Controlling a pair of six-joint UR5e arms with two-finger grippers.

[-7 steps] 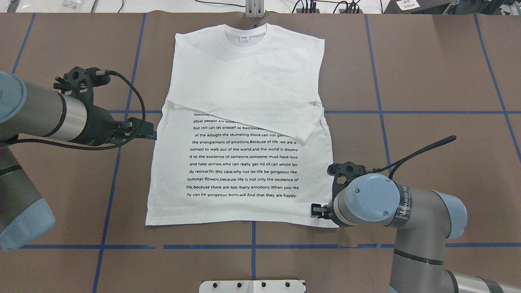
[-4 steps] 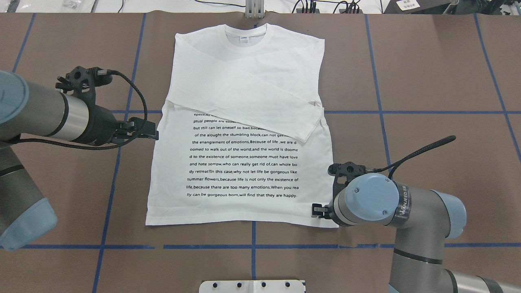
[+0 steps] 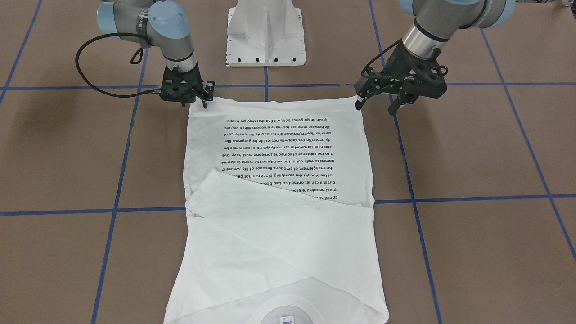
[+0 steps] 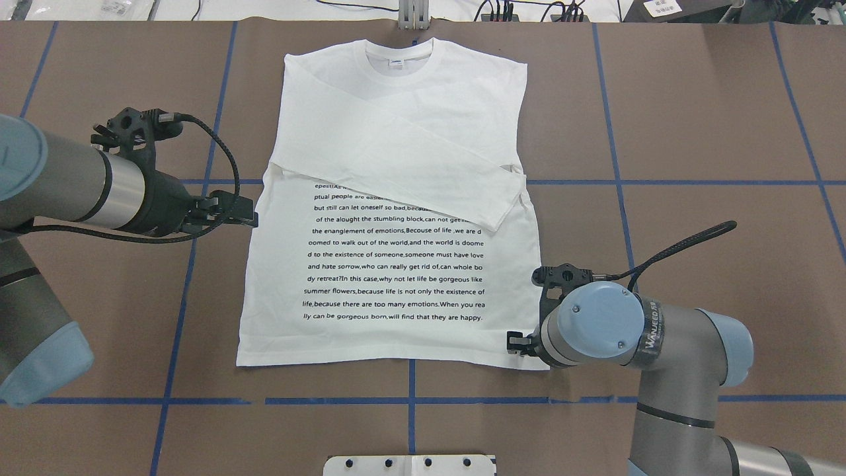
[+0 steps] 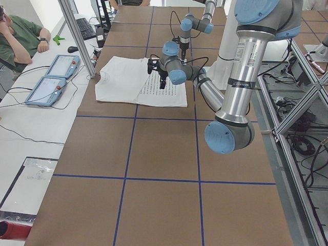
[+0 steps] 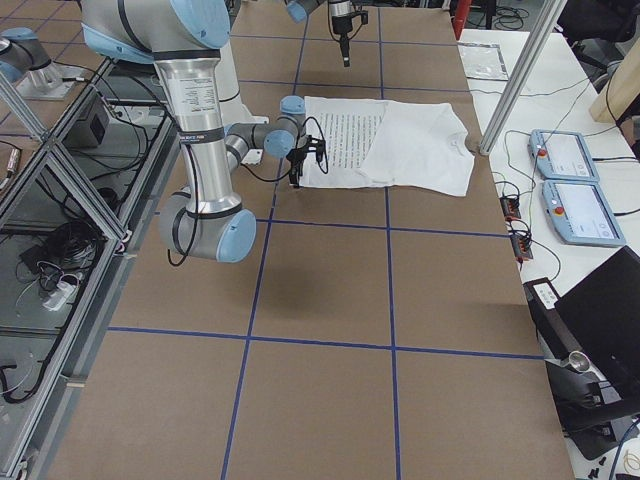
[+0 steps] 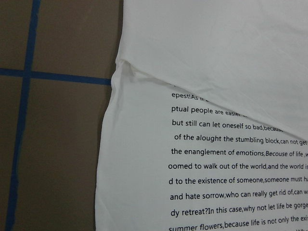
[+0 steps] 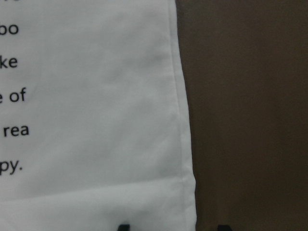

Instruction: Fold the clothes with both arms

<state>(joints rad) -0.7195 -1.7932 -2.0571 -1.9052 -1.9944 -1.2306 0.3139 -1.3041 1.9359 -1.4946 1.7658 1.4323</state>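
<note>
The white shirt (image 4: pixel 396 264) lies flat on the brown table, printed text up, collar at the far side, with a sleeve folded slantwise across the chest. It also shows in the front view (image 3: pixel 279 225). My left gripper (image 4: pixel 251 218) hovers at the shirt's left edge at mid-height, and in the front view (image 3: pixel 374 108) its jaws stand apart and empty. My right gripper (image 4: pixel 510 344) is low at the near right hem corner (image 8: pixel 185 192). In the right wrist view its two fingertips (image 8: pixel 123 226) stand apart, one over the cloth and one over the table.
The white pedestal base (image 3: pixel 265 36) stands at the near table edge between the arms. Blue tape lines (image 4: pixel 621 182) cross the brown table. Teach pendants (image 5: pixel 51 77) and a seated person (image 5: pixel 20 36) are beyond the far edge.
My left gripper has stayed beside the shirt's left edge. My right arm has shifted a little; its gripper stays at the hem corner. The shirt has not moved.
</note>
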